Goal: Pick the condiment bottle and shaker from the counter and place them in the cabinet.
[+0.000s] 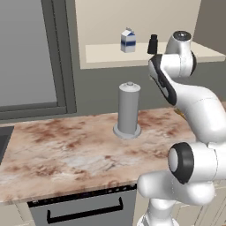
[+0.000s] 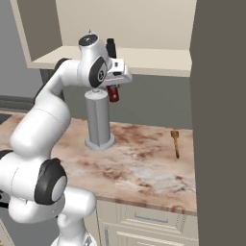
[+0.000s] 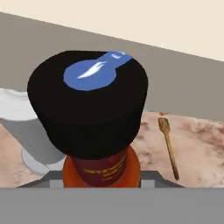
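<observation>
Tabletop (image 2: 144,163): long stone slab, marbled in reddish-brown and cream, with a light edge; it crosses the middle of both base views.
Condiment bottle (image 3: 100,168): slim, dark red-brown body with a yellow printed label, and a wide round black cap with a blue mark on top. In the right base view it (image 2: 113,93) hangs at upper centre, above the tabletop and below the cabinet shelf.
Pincer (image 2: 114,86): closed on the condiment bottle, holding the body low under the cap; the bottle rises from between the fingers at the bottom centre of the hand view.
Shaker (image 1: 152,44): small, squat, black, rounded with a narrower top; it stands on the shelf at the upper right of the left base view.
Cabinet (image 1: 110,55): beige open recess with a flat pale shelf board.
Milk carton (image 1: 128,40): blue and white, on the shelf left of the shaker.
Grey cylinder (image 1: 128,110): tall, smooth, on a round foot, upright on the tabletop.
Wooden spoon (image 3: 169,146): thin, brown, lying flat on the tabletop at the right.
</observation>
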Robot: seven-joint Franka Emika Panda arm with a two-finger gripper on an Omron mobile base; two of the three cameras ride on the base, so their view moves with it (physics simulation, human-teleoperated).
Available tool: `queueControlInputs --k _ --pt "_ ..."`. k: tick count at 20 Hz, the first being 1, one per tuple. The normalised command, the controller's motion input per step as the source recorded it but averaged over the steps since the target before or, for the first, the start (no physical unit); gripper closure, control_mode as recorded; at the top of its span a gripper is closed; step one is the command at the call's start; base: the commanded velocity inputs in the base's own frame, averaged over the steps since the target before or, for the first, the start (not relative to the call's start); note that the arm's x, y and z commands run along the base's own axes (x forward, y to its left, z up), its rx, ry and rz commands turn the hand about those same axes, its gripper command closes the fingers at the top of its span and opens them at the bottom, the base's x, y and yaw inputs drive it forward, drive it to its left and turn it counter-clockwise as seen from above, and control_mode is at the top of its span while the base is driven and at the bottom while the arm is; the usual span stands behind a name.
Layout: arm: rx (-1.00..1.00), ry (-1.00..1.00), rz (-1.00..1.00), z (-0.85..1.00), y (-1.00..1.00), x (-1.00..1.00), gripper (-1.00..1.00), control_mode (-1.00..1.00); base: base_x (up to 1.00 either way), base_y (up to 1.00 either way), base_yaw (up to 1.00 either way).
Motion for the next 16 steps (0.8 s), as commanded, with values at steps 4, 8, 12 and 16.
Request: queueControlInputs --k 4,8,12,16 --pt "0.00 -0.07 0.00 0.68 -0.16 -0.11 1.00 -1.00 0.00 0.00 0.00" --pt "0.00 -0.09 0.00 0.71 -0.09 -0.19 1.00 -1.00 0.00 0.00 0.00" --pt "0.00 -0.10 0.00 0.68 -0.08 -0.14 1.00 -1.00 0.00 0.00 0.00" --pt "0.00 -0.09 0.00 0.57 -0.06 -0.01 1.00 -1.00 0.00 0.00 0.00"
